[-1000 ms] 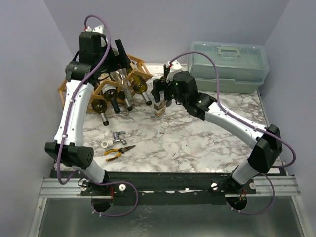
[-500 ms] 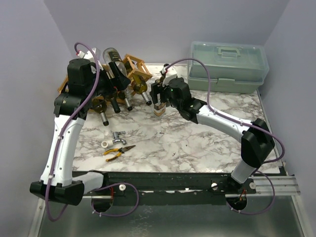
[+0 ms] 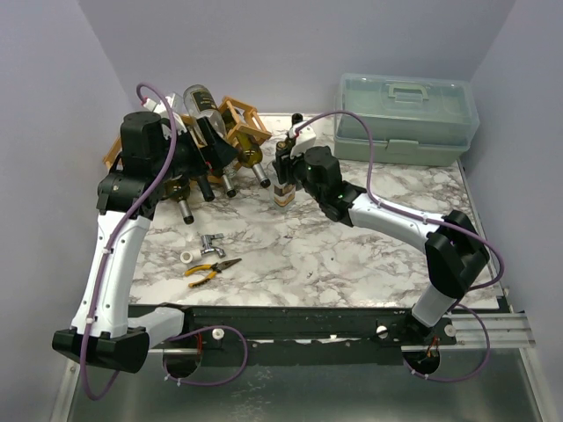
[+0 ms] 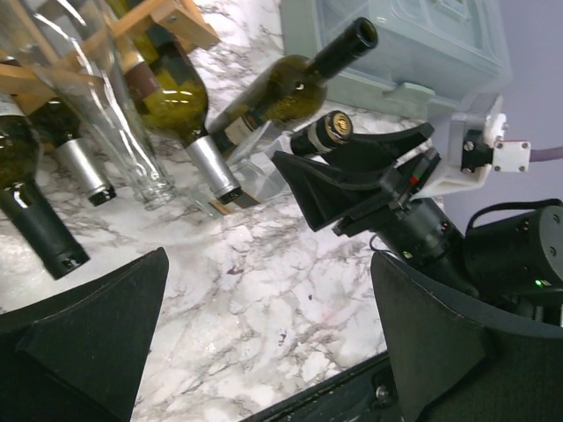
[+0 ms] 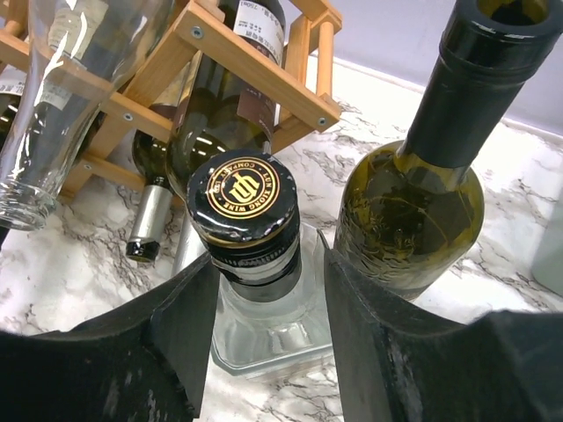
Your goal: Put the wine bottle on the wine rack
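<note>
Translucent toolbox (image 3: 407, 107) at 1 o'clock on marble desk (image 3: 352, 255). Grouped at 8 o'clock: yellow-handled pliers (image 3: 211, 268), metal tap fitting (image 3: 209, 242), white ring (image 3: 188, 257).

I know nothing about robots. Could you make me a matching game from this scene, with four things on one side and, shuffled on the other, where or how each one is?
Things:
1. pliers
2. toolbox
3. capped bottle
4. left end effector

Places or states:
A. upright between the fingers of the right end effector
B. wide open, empty
C. lying on the table, front left
D. far right corner, lid closed

Pairs: 1-C, 2-D, 3-A, 4-B
</note>
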Available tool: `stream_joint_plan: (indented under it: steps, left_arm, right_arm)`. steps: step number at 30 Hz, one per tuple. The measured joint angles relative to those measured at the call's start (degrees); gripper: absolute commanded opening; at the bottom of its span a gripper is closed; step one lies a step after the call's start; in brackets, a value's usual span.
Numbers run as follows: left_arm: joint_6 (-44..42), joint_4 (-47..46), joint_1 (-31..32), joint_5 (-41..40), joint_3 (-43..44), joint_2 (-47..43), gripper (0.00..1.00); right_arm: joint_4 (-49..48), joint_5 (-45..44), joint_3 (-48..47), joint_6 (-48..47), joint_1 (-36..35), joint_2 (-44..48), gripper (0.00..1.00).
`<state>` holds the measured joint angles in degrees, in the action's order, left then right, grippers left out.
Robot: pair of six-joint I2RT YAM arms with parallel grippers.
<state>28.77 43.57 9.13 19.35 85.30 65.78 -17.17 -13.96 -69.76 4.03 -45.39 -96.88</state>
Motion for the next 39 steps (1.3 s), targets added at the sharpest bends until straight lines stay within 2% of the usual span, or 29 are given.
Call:
stream_joint_plan:
  steps: [2,12,17,25,29,35,39]
  left_arm:
    - [0.7,-0.72,0.0,2.36,-0.59,0.0,0.99]
    - [6.08,-5.92,0.44,11.69,-8.44,0.0,0.98]
    - [8.44,-7.87,1.11,13.64,-9.25,-0.02,0.98]
    - [12.7,-13.07,4.96,14.75,-10.54,-0.11,0.97]
    - [16.59,-18.29,9.51,14.78,-14.1,-0.09,0.97]
    - [23.28,-26.95,13.86,12.55,-19.93,-0.09,0.96]
    - [28.04,-33.0,16.09,9.68,-24.48,-0.09,0.92]
  right_arm:
    - [-0.92,-0.28,0.33,-0.31,0.0,0.0,0.52]
    - [-4.0,-0.74,0.59,-0.98,0.0,-0.24,0.32]
    - [-5.07,-0.85,0.59,-1.97,0.02,-0.74,0.04]
    - [-2.43,-2.12,1.11,-1.51,0.0,0.96,0.01]
    - [4.04,-6.78,3.61,5.01,-0.04,6.49,0.01]
    - [19.89,-14.12,3.89,23.39,0.2,13.18,0.01]
    - [26.64,-16.65,8.13,37.9,0.31,18.78,0.01]
